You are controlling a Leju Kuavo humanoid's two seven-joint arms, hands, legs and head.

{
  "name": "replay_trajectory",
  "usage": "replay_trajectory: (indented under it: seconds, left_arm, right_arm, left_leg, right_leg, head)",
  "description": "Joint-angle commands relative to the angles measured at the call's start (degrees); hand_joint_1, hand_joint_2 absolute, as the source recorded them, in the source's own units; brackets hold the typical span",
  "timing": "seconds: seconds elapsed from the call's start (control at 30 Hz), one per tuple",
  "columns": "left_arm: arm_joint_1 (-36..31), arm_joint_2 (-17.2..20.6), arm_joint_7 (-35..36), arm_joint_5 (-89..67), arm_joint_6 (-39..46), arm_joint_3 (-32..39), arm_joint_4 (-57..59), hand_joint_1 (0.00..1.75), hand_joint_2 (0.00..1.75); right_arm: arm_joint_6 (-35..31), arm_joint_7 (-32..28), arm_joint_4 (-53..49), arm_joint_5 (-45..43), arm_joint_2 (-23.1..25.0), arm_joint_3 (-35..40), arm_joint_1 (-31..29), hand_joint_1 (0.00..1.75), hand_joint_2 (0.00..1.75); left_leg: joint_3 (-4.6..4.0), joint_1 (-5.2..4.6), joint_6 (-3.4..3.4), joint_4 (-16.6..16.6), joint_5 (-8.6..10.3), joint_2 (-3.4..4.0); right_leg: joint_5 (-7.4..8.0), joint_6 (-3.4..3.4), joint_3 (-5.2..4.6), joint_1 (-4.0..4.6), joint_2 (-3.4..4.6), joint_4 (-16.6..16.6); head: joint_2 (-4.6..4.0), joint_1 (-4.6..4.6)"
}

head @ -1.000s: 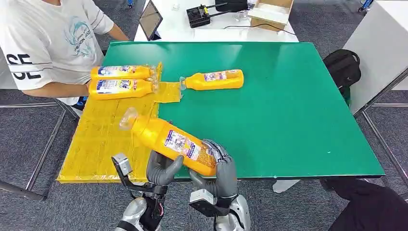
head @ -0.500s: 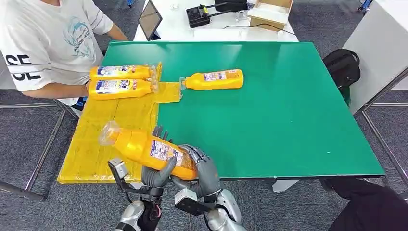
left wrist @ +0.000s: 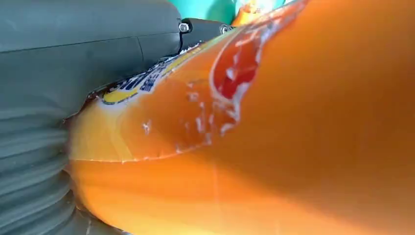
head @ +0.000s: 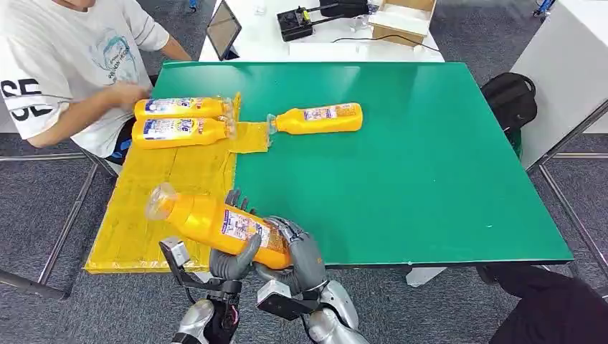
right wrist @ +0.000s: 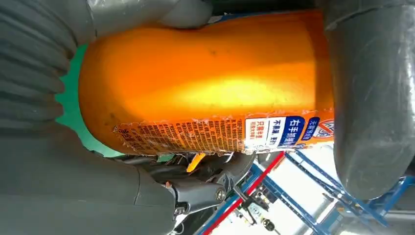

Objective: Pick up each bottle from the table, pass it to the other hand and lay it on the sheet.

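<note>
Head view: a green table (head: 401, 165) is seen with a yellow sheet (head: 154, 208) over its left part. Two orange bottles (head: 179, 120) are laid on the sheet by a person (head: 64, 64); a third bottle (head: 319, 118) lies just beside it. A fourth orange bottle (head: 219, 223) is gripped above the near edge by the right hand, with the left hand (head: 233, 258) open against it.

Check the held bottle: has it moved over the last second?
Yes. The held bottle, gripped by the right hand, has shifted left, farther over the yellow sheet.
</note>
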Motion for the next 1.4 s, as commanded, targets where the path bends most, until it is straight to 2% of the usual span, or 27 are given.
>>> replay_trajectory:
  seconds: [0.03, 0.1, 0.3, 0.33, 0.4, 0.43, 0.5, 0.53, 0.6, 0.63, 0.7, 0.73, 0.87, 0.9, 0.93, 0.97, 1.0, 1.03, 1.07, 1.17, 1.27, 1.33, 1.37, 1.4]
  left_arm:
    - [-5.7, -1.7, 0.6, -1.8, 0.1, -3.1, 4.6, 0.0, 1.75]
    - [-6.0, -1.7, 0.5, -2.0, 0.4, -2.6, 5.0, 0.0, 1.75]
    - [-6.1, -1.7, -0.2, -2.2, 0.7, -0.8, 4.1, 0.0, 1.75]
    - [-5.5, -1.7, -2.4, -1.6, 3.5, 0.0, 1.7, 1.75, 1.75]
    - [-5.8, -1.7, -2.4, -1.6, 3.7, -0.2, 1.2, 1.75, 1.75]
    - [-5.3, -1.7, -2.3, -1.7, 4.0, -0.2, 0.3, 1.75, 1.75]
    - [-4.7, -1.7, -2.1, -1.9, 4.2, -0.8, 0.0, 1.75, 1.75]
    - [-4.7, -1.7, -2.2, -2.3, 4.7, -1.2, 0.1, 1.75, 1.75]
    - [-4.7, -1.7, -2.3, -2.5, 5.2, -1.4, 0.3, 1.75, 1.75]
    - [-4.8, -1.7, -2.4, -2.5, 5.4, -1.4, 0.4, 1.75, 1.75]
    - [-4.9, -1.7, -2.4, -3.8, 6.7, -1.5, -0.1, 1.75, 1.75]
    - [-4.8, -1.7, -2.4, -4.1, 7.0, -1.4, -0.3, 1.75, 1.75]
    - [-5.1, -1.7, -2.4, -4.3, 7.3, -1.3, -0.6, 1.75, 1.75]
    - [-5.2, -1.7, -2.4, -4.4, 7.5, -1.2, -0.7, 1.75, 1.75]
    - [-5.2, -1.7, -2.4, -4.5, 7.9, -1.2, -0.8, 1.75, 1.75]
    - [-5.2, -1.7, -2.4, -4.6, 8.2, -1.1, -1.1, 1.75, 1.75]
    - [-5.3, -1.7, -2.4, -5.2, 9.0, -0.8, -1.6, 1.75, 1.75]
    - [-5.3, -1.7, -2.4, -5.6, 9.8, -0.5, -1.9, 1.75, 1.75]
    - [-5.4, -1.7, -2.4, -6.1, 10.5, -0.1, -2.2, 1.75, 1.75]
    - [-5.4, -1.7, -2.4, -13.0, 16.5, 1.9, -5.7, 1.75, 1.75]
    - [-6.5, -1.7, -2.4, -16.2, 18.4, 4.0, -6.0, 1.75, 1.75]
    - [-8.0, -1.0, -2.4, -20.6, 23.3, 5.3, -7.4, 1.75, 1.75]
    - [-9.4, -0.2, -2.4, -21.3, 24.6, 6.0, -6.7, 1.75, 1.75]
    - [-10.1, -0.2, -2.4, -21.1, 25.0, 7.0, -5.6, 1.75, 1.75]
  right_arm:
    - [4.4, -2.0, 8.6, 0.3, -0.2, 7.8, 1.1, 1.75, 1.75]
    - [4.9, -2.0, 9.7, 0.4, -0.1, 8.0, 0.7, 1.75, 1.75]
    - [5.4, -2.0, 11.0, -0.1, -0.3, 8.2, 0.4, 1.75, 1.75]
    - [5.9, -2.0, 11.4, -0.5, -0.2, 8.2, 0.2, 1.75, 1.75]
    - [6.0, -2.0, 11.6, -0.6, -0.2, 8.2, 0.1, 1.75, 1.75]
    - [6.0, -2.0, 11.7, -0.7, -0.1, 8.2, 0.0, 1.75, 1.75]
    - [5.9, -2.0, 11.7, -1.0, -0.1, 8.2, 0.1, 1.75, 1.75]
    - [5.8, -2.0, 11.8, -1.0, -0.1, 8.3, 0.1, 1.75, 1.75]
    - [5.7, -2.0, 11.8, -1.3, 0.0, 8.3, 0.1, 1.75, 1.75]
    - [5.7, -2.0, 11.9, -1.4, 0.0, 8.4, 0.1, 1.75, 1.75]
    - [5.6, -2.0, 12.0, -1.7, 0.0, 8.5, 0.0, 1.75, 1.75]
    - [5.6, -2.0, 12.0, -1.8, 0.0, 8.6, 0.0, 1.75, 1.75]
    - [5.6, -2.0, 12.0, -2.1, 0.0, 8.8, -0.2, 1.75, 1.75]
    - [5.7, -2.0, 12.0, -2.1, 0.0, 8.9, -0.2, 1.73, 1.75]
    - [5.5, -2.0, 12.0, -2.3, 0.0, 8.9, -0.3, 0.66, 1.75]
    - [5.0, -2.0, 11.9, -2.4, 0.1, 8.7, -0.3, 0.0, 1.75]
    - [4.5, -2.0, 11.6, -2.8, 0.3, 8.3, -0.3, 0.0, 1.75]
    - [5.5, -2.0, 10.6, -3.5, 0.2, 8.3, -0.1, 0.0, 1.75]
    - [6.1, -2.0, 9.2, -4.3, 0.0, 8.5, 0.2, 0.0, 0.0]
    - [9.5, -2.0, 3.1, -8.3, -0.9, 9.3, 0.9, 0.0, 0.0]
    - [11.9, -2.0, -1.3, -9.2, -1.2, 8.6, 1.3, 0.0, 0.0]
    - [15.4, -2.0, -7.4, -10.4, -1.9, 8.7, 1.9, 0.0, 0.0]
    - [16.7, -2.0, -8.3, -10.8, -2.0, 8.3, 1.6, 0.0, 0.0]
    - [17.4, -2.0, -9.4, -10.9, -2.0, 8.1, 1.6, 0.0, 0.0]
  left_leg:
    - [0.18, 0.04, 0.05, 0.0, -0.05, -0.22]
    - [0.42, 0.05, 0.09, 0.0, -0.16, -0.28]
    - [0.16, 0.04, 0.05, 0.0, -0.05, -0.25]
    - [0.23, 0.05, 0.06, 0.0, -0.07, -0.27]
    - [0.46, 0.06, 0.1, 0.0, -0.2, -0.26]
    - [0.16, 0.04, 0.05, 0.0, -0.06, -0.22]
    - [0.42, 0.07, 0.1, 0.0, -0.2, -0.27]
    - [0.17, 0.04, 0.05, 0.0, -0.07, -0.25]
    - [0.49, 0.06, 0.11, 0.0, -0.22, -0.31]
    - [0.2, 0.04, 0.06, 0.0, -0.08, -0.25]
    - [0.44, 0.07, 0.1, 0.0, -0.19, -0.32]
    - [0.21, 0.04, 0.06, 0.0, -0.09, -0.27]
    - [0.28, 0.06, 0.07, 0.0, -0.12, -0.3]
    - [0.56, 0.07, 0.13, 0.0, -0.26, -0.32]
    - [0.21, 0.06, 0.07, 0.0, -0.09, -0.28]
    - [0.32, 0.07, 0.09, 0.0, -0.15, -0.33]
    - [0.44, 0.07, 0.1, 0.0, -0.2, -0.33]
    - [0.13, 0.05, 0.05, 0.0, -0.06, -0.23]
    - [0.2, 0.06, 0.06, 0.0, -0.1, -0.27]
    - [0.11, 0.06, 0.05, 0.1, -0.08, -0.23]
    - [0.03, 0.05, 0.05, 0.1, -0.06, -0.22]
    - [0.2, 0.08, 0.08, 0.1, -0.14, -0.26]
    - [0.01, 0.04, 0.04, 0.1, -0.02, -0.2]
    - [0.12, 0.06, 0.07, 0.1, -0.1, -0.26]
  right_leg:
    - [-0.11, -0.12, 0.27, 0.07, -0.26, -0.1]
    - [-0.25, -0.22, 0.53, 0.1, -0.36, 0.0]
    - [-0.12, -0.13, 0.24, 0.07, -0.3, 0.0]
    - [-0.16, -0.16, 0.33, 0.09, -0.33, 0.0]
    - [-0.28, -0.25, 0.56, 0.12, -0.37, 0.0]
    - [-0.14, -0.13, 0.24, 0.07, -0.29, 0.0]
    - [-0.28, -0.23, 0.53, 0.13, -0.37, 0.0]
    - [-0.15, -0.14, 0.27, 0.08, -0.31, 0.0]
    - [-0.31, -0.25, 0.61, 0.13, -0.42, 0.0]
    - [-0.16, -0.14, 0.29, 0.08, -0.31, 0.0]
    - [-0.29, -0.23, 0.57, 0.13, -0.43, 0.0]
    - [-0.18, -0.15, 0.31, 0.08, -0.34, 0.0]
    - [-0.21, -0.18, 0.4, 0.11, -0.38, 0.0]
    - [-0.35, -0.29, 0.7, 0.14, -0.44, 0.0]
    - [-0.18, -0.16, 0.32, 0.1, -0.36, 0.0]
    - [-0.25, -0.2, 0.46, 0.12, -0.42, 0.0]
    - [-0.31, -0.25, 0.56, 0.13, -0.44, 0.0]
    - [-0.14, -0.13, 0.21, 0.08, -0.29, 0.0]
    - [-0.18, -0.16, 0.3, 0.1, -0.34, 0.0]
    - [-0.16, -0.14, 0.2, 0.09, -0.3, 0.0]
    - [-0.13, -0.14, 0.11, 0.08, -0.28, 0.1]
    - [-0.22, -0.21, 0.3, 0.13, -0.35, 0.1]
    - [-0.09, -0.12, 0.06, 0.06, -0.26, 0.1]
    - [-0.19, -0.19, 0.21, 0.1, -0.35, 0.1]
  head:
    - [0.0, 0.0]
    - [0.0, 0.0]
    - [0.0, -0.02]
    - [0.0, -0.04]
    - [0.0, -0.04]
    - [0.0, -0.04]
    - [0.0, -0.04]
    - [0.0, -0.04]
    - [0.0, -0.04]
    - [0.0, -0.04]
    - [0.0, -0.07]
    - [0.0, -0.02]
    - [0.0, -0.02]
    - [0.0, -0.04]
    - [0.0, -0.02]
    - [0.0, -0.02]
    - [0.0, -0.02]
    - [0.0, 0.0]
    - [0.0, -0.02]
    - [0.0, -0.02]
    - [0.0, -0.02]
    - [0.0, -0.02]
    - [0.0, -0.02]
    - [0.0, 0.0]
